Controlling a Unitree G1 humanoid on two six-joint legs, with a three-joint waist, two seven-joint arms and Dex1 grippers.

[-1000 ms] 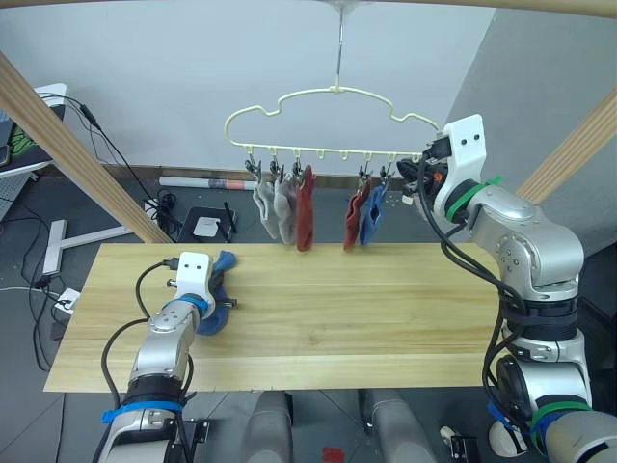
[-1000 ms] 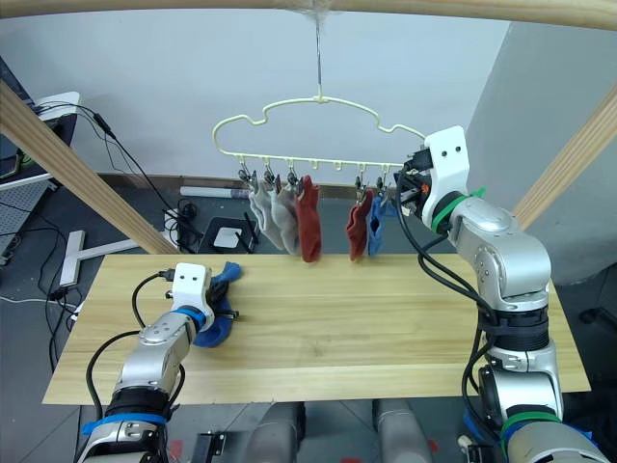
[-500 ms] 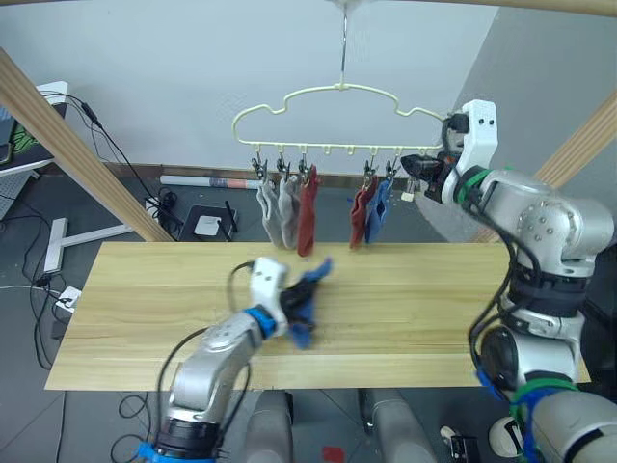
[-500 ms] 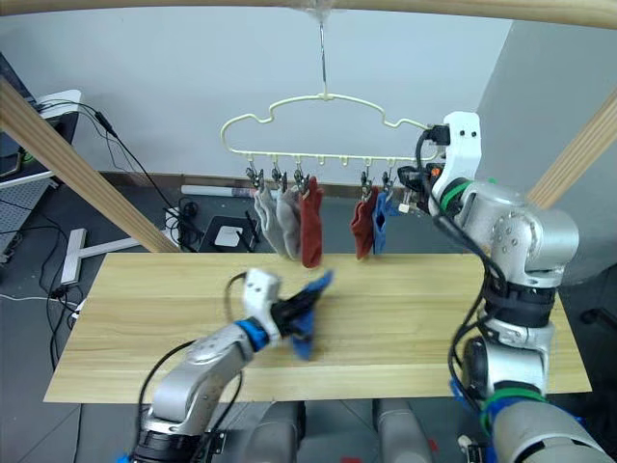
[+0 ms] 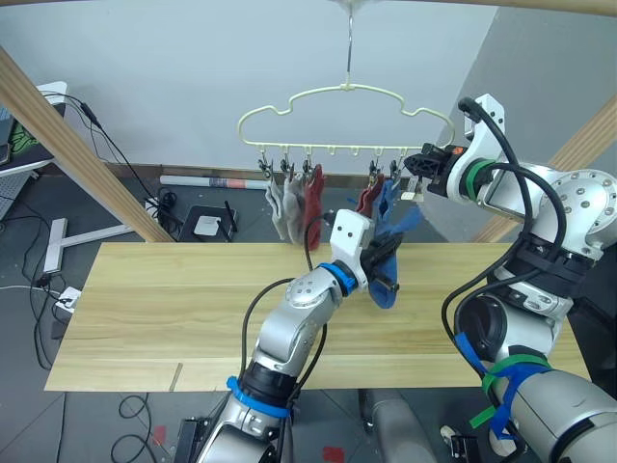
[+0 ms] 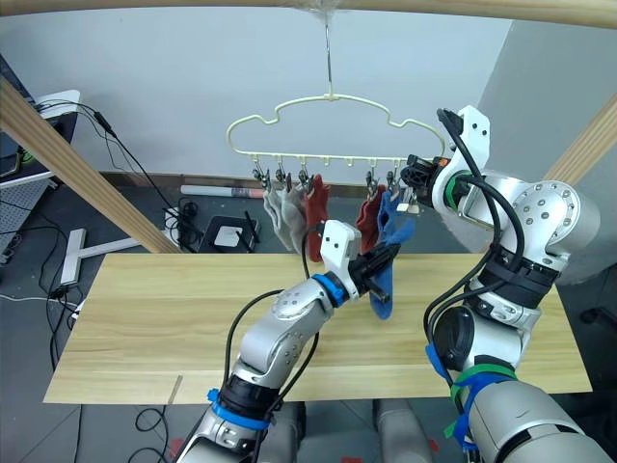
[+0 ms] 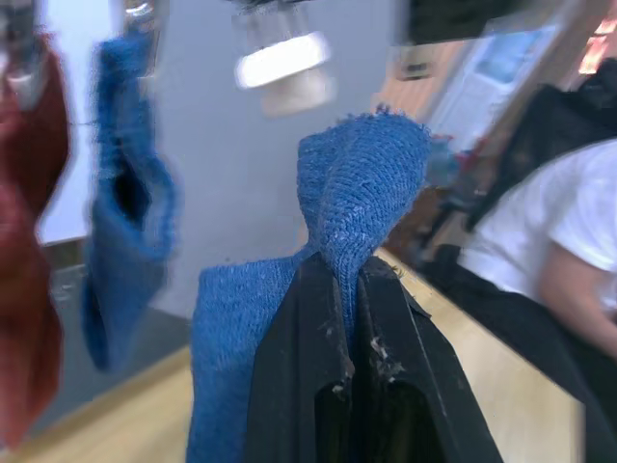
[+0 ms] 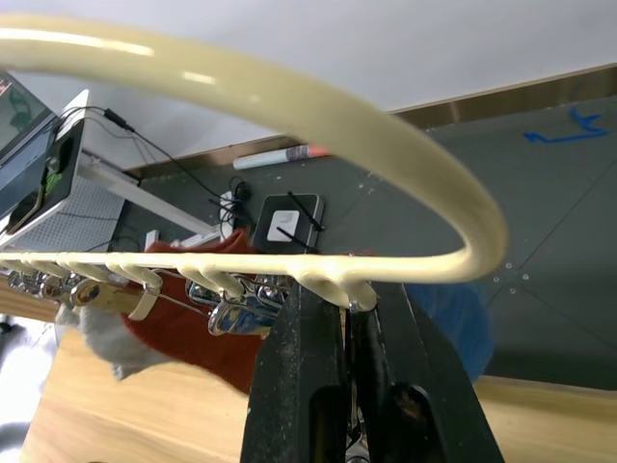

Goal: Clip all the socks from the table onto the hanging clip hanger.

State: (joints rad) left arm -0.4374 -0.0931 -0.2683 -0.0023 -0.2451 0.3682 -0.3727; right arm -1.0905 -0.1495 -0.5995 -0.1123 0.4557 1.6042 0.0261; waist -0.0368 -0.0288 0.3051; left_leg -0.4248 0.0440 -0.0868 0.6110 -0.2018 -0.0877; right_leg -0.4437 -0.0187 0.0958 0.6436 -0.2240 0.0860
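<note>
Blue knit ankle sock [image 5: 385, 282], last of six: pinched shut in the left hand [image 5: 386, 253], raised above the desk just below the hanger's right-end clips; not yet clipped.

Pale yellow wavy wire clip hanger [image 5: 344, 94]: hung by its metal hook; right end clamped between the fingers of the right hand [image 8: 349, 333].

Socks already clipped, five: two light grey [image 5: 279, 205], two rust red [image 5: 313, 197], one blue [image 6: 389, 215].

Light wooden plank desk [image 5: 154, 309]: no socks left lying on it.

Remaining, by judgement: one sock to clip.
</note>
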